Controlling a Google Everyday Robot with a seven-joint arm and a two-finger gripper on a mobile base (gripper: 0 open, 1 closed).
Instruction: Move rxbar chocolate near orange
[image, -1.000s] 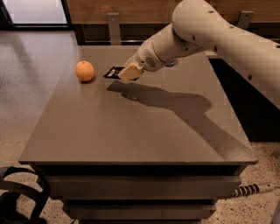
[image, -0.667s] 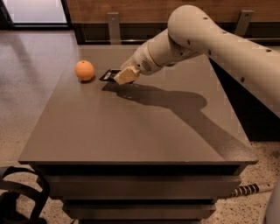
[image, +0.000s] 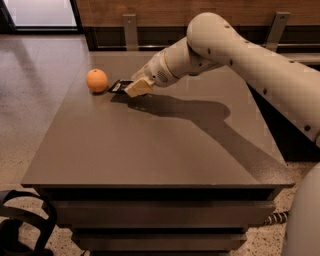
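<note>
The orange (image: 97, 80) sits on the brown table (image: 150, 145) near its far left edge. The rxbar chocolate (image: 120, 86), a flat black wrapper with small white markings, shows just right of the orange, its right end hidden under my gripper. My gripper (image: 136, 88) reaches in from the right on the white arm and is shut on the bar, low over the table, a short gap from the orange.
The white arm (image: 240, 55) crosses the table's far right part and casts a long shadow over the middle. A dark strap or bag (image: 20, 220) lies on the floor at the front left. A wooden wall with metal brackets (image: 131, 30) stands behind the table.
My gripper has moved left with the bar, closing the gap to the orange. The orange has not moved.
</note>
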